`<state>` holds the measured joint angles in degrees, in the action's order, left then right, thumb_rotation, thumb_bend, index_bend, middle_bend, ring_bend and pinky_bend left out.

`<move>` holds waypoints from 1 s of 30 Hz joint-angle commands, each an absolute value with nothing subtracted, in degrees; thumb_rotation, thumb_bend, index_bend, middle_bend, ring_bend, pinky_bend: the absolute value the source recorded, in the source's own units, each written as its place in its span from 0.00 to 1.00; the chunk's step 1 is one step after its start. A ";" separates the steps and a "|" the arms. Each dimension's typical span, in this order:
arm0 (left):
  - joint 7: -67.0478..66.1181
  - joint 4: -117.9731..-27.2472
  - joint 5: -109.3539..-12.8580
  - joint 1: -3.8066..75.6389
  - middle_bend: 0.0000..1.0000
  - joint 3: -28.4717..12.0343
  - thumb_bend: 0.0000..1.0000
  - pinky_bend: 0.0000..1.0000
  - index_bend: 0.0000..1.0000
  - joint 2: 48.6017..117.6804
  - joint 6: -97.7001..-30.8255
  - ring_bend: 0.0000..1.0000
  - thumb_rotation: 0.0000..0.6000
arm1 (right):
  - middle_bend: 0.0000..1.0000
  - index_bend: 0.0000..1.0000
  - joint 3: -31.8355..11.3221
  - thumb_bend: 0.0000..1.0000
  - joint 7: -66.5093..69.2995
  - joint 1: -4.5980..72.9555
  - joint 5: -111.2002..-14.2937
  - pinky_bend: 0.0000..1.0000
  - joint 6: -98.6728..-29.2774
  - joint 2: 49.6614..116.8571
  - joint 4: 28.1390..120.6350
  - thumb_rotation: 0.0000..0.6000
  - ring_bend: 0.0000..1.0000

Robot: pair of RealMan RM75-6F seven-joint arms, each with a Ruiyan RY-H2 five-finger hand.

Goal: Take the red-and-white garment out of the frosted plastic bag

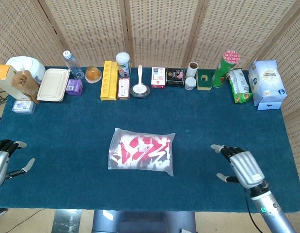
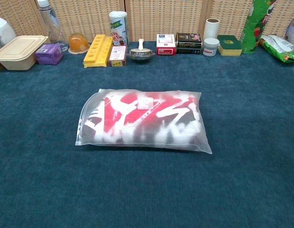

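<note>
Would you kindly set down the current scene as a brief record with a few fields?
target: red-and-white garment, inside the bag
container: frosted plastic bag, flat on the blue tablecloth, untouched
left hand: at the table's left edge, fingers apart, holding nothing
right hand: over the cloth to the right of the bag, fingers spread, holding nothing
back row: yellow tray, green can, other packets

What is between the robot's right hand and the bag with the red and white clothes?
Nothing but bare blue table cloth. The head view shows the right hand apart from the frosted bag, with no objects between.
</note>
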<state>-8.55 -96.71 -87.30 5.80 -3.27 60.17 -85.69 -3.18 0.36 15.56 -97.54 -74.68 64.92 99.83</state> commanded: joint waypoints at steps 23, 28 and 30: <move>-5.76 -93.87 -85.56 8.28 0.43 -5.01 0.23 0.31 0.38 58.44 -83.58 0.31 0.67 | 0.00 0.00 -10.35 0.02 -36.78 36.46 -71.61 0.22 -53.36 94.11 96.37 1.00 0.12; -5.65 -93.67 -85.18 8.43 0.43 -4.98 0.22 0.31 0.38 58.65 -83.34 0.31 0.67 | 0.00 0.00 -11.28 0.02 -38.21 38.32 -72.17 0.21 -55.43 97.25 90.19 1.00 0.11; -5.62 -93.67 -84.97 8.48 0.43 -4.91 0.22 0.31 0.38 58.68 -83.13 0.31 0.67 | 0.00 0.00 -11.70 0.02 -38.42 39.13 -71.95 0.20 -55.59 97.88 87.63 1.00 0.11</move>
